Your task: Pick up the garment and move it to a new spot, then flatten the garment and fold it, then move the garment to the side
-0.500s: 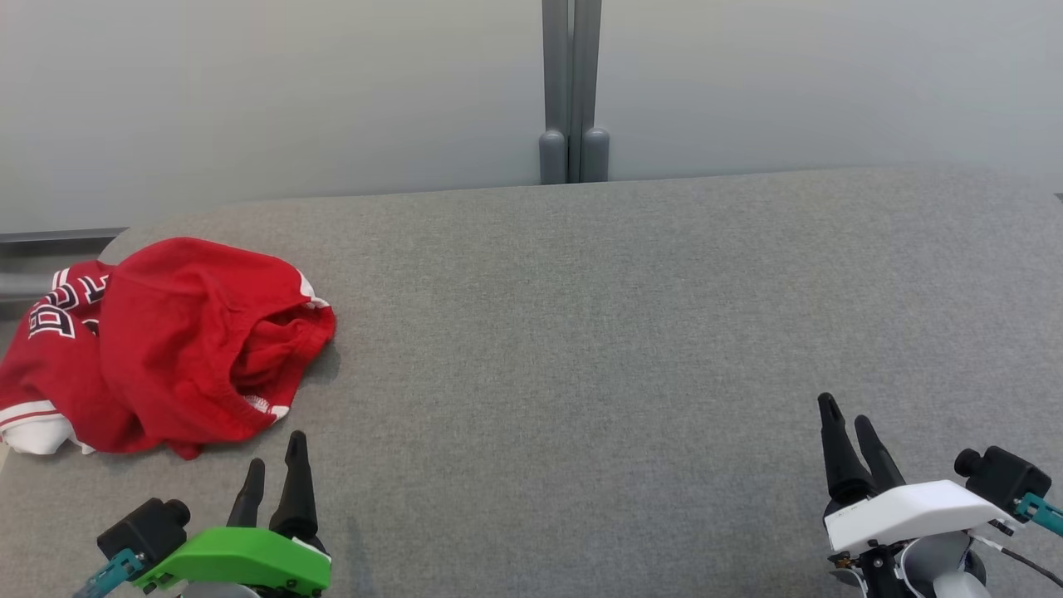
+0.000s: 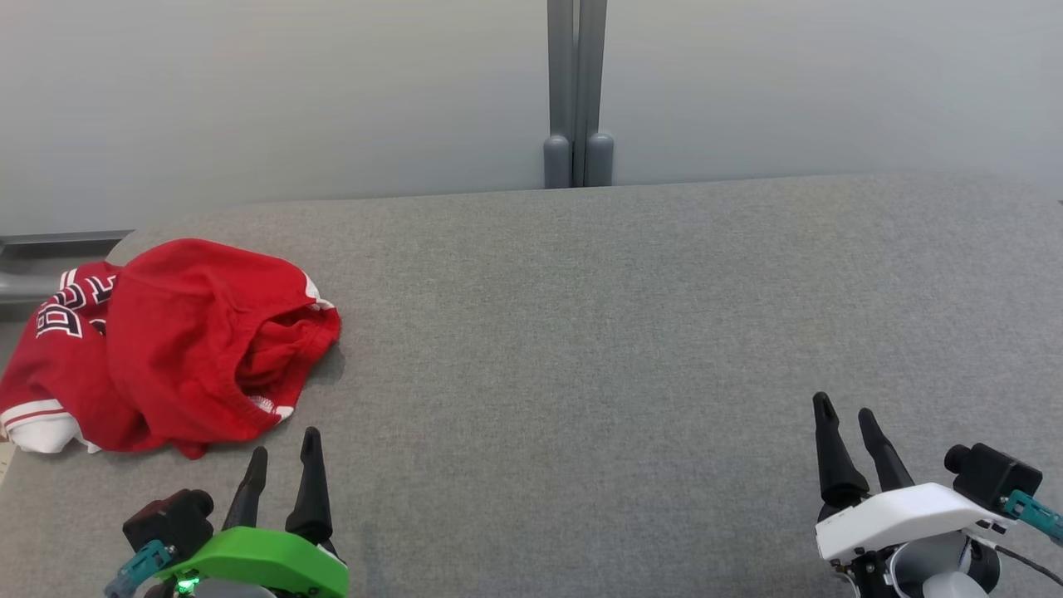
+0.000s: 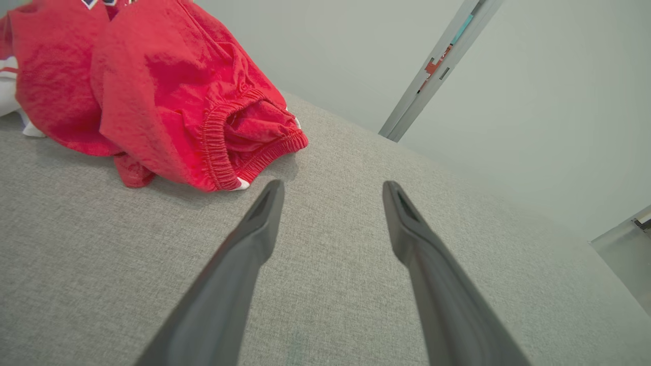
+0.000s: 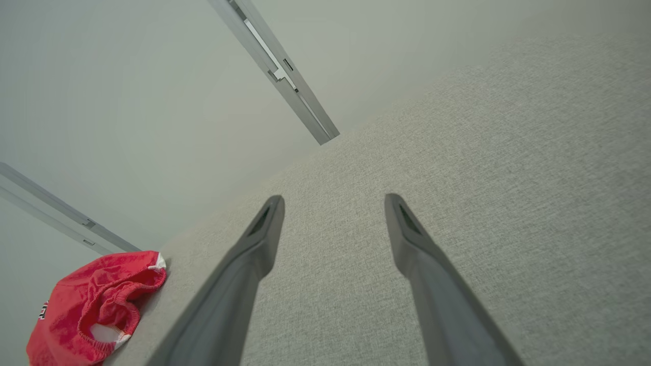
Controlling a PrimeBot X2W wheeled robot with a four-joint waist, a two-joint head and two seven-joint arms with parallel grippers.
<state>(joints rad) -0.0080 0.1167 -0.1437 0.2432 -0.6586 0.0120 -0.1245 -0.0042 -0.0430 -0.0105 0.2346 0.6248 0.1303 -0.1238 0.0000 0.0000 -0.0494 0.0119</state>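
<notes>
A crumpled red garment [image 2: 174, 345] with white trim and dark lettering lies bunched at the far left of the grey fabric table [image 2: 623, 332]. Its elastic waistband gapes toward me in the left wrist view [image 3: 168, 96]. My left gripper [image 2: 284, 444] stands open just below the garment's near edge, nothing between its fingers [image 3: 330, 188]. Far off at the lower right, my right gripper [image 2: 845, 411] is open too, over bare fabric [image 4: 333, 201]. The garment [image 4: 94, 310] shows small at the lower left of the right wrist view.
A pale wall with a grey vertical post [image 2: 575, 91] runs behind the table's far edge. The garment's left part hangs at the table's rounded left corner, beside a grey ledge [image 2: 50, 249].
The head camera has shifted slightly, so the whole picture sits a little right and lower. Both grippers show slightly higher in the picture; both stay open. The garment lies as before.
</notes>
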